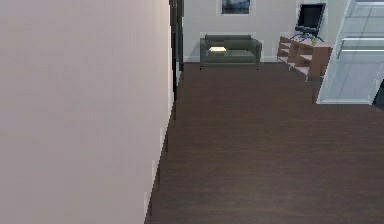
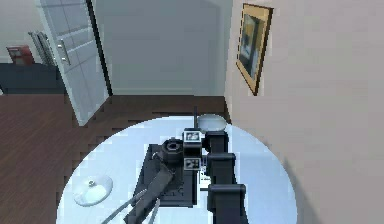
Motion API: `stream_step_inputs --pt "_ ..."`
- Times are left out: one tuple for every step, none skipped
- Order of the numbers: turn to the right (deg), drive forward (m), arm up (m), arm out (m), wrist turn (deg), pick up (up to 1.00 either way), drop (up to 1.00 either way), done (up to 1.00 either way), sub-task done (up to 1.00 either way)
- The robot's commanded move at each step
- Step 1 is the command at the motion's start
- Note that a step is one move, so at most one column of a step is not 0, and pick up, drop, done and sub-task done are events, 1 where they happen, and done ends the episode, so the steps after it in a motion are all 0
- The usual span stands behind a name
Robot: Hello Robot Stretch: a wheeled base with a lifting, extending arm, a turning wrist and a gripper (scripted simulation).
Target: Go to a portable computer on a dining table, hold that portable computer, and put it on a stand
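A round pale table point(image 2: 270, 175) takes up the lower part of the arm side view. On it lies a dark flat slab point(image 2: 152, 163), laptop-like in shape. The dark arm bar point(image 2: 225, 195) rises from the bottom edge over the tabletop. At its far end, past two white marked squares point(image 2: 192, 141), sits the gripper point(image 2: 168, 160), at the dark slab. I cannot tell whether it holds anything. In the forward view a low wooden stand point(image 1: 300, 52) with a dark screen point(image 1: 312, 17) on it stands at the far right of the room.
A white dish point(image 2: 92, 190) and a pale rounded object point(image 2: 211, 123) also sit on the table. A framed picture point(image 2: 253, 45) hangs on the wall; a white door point(image 2: 75, 55) stands at left. Ahead, a wall point(image 1: 80, 110) fills the left, dark floor point(image 1: 260, 140) leads to a sofa point(image 1: 230, 50).
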Motion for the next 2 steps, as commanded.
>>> stream_step_inputs --pt "0.0 0.0 0.0 0.0 45.0 0.0 0.0 0.0 0.0" --pt "0.0 0.0 0.0 0.0 45.0 0.0 0.0 0.0 0.0"
